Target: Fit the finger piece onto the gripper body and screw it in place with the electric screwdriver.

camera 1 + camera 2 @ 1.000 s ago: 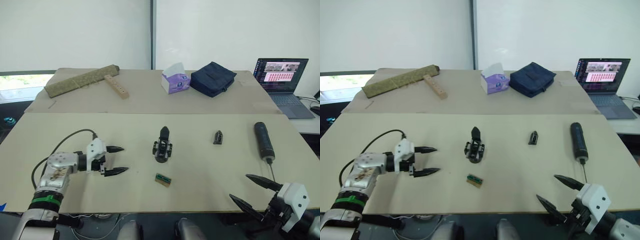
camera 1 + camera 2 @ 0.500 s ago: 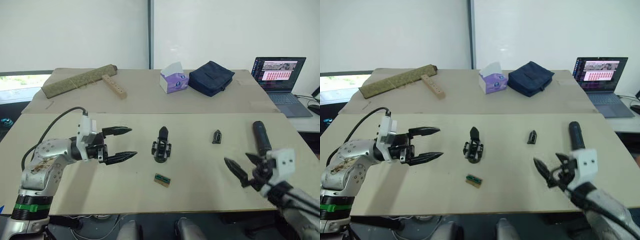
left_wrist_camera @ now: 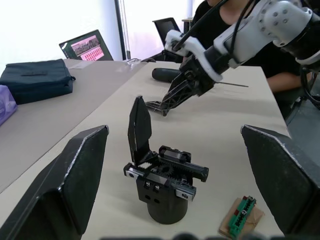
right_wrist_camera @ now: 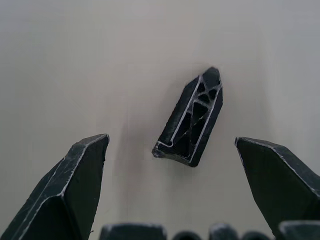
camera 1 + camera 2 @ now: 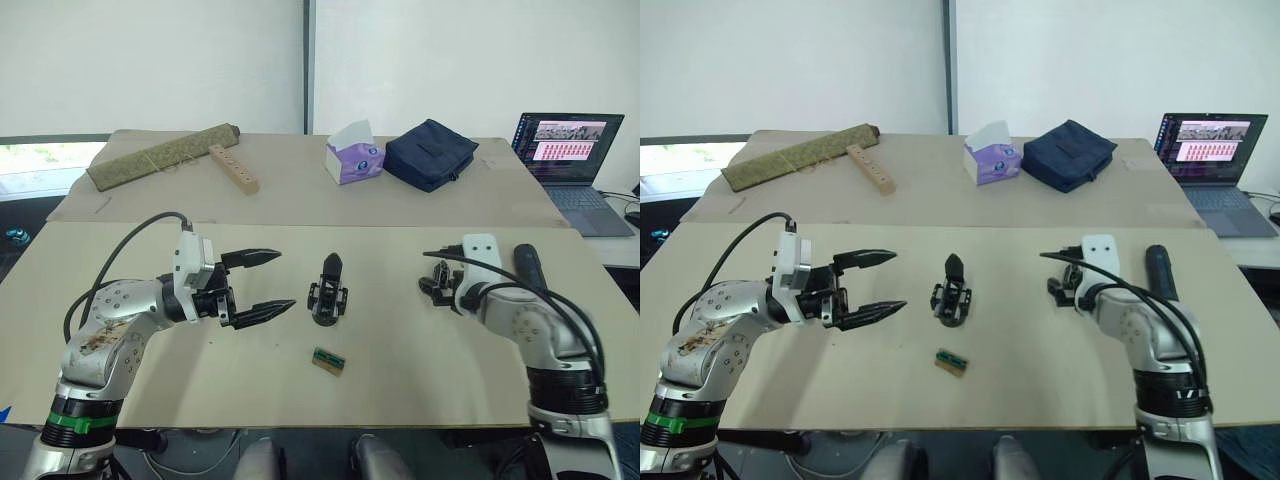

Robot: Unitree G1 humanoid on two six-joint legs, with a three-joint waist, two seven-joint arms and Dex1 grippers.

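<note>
The gripper body (image 5: 327,292) stands upright mid-table, a black block with one pointed finger sticking up. My left gripper (image 5: 285,280) is open just to its left, level with it and aimed at it; in the left wrist view the gripper body (image 3: 162,175) sits between the two spread fingers. The finger piece (image 4: 192,120) lies flat on the table. My right gripper (image 5: 437,285) is open, poised over it, one fingertip on each side and not touching. The electric screwdriver (image 5: 530,267) lies right of that arm. Nothing is held.
A small green block (image 5: 326,360) lies in front of the gripper body. On the far table are a tissue box (image 5: 352,160), a navy bag (image 5: 428,155), a wooden strip (image 5: 233,170) and a rolled mat (image 5: 165,157). A laptop (image 5: 567,140) is far right. A person in black (image 3: 220,20) sits nearby.
My right arm swung in from the table's front edge to over the finger piece. My left gripper advanced right towards the gripper body. Both stayed open.
</note>
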